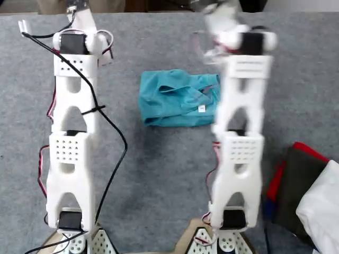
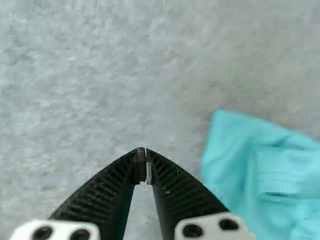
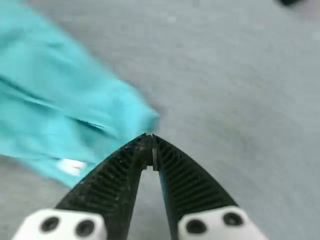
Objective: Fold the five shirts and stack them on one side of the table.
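Lying roughly folded on the table (image 1: 159, 174) between the arms, the teal shirt (image 1: 177, 99) has the left gripper (image 2: 141, 165) and right gripper (image 3: 150, 150) near its sides, both pinched together and empty, likely between grasps

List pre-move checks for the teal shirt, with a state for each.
1. shirt flat: not ok, rumpled, lying between the arms.
2. left gripper empty: ok, shut on nothing, over bare table.
3. right gripper empty: ok, shut on nothing, by the shirt's edge.
4. Jaws open for a grasp: not ok, both shut.
5. pile apart from the shirt: ok, at the table's edge.
6. Four shirts in the pile: cannot tell.
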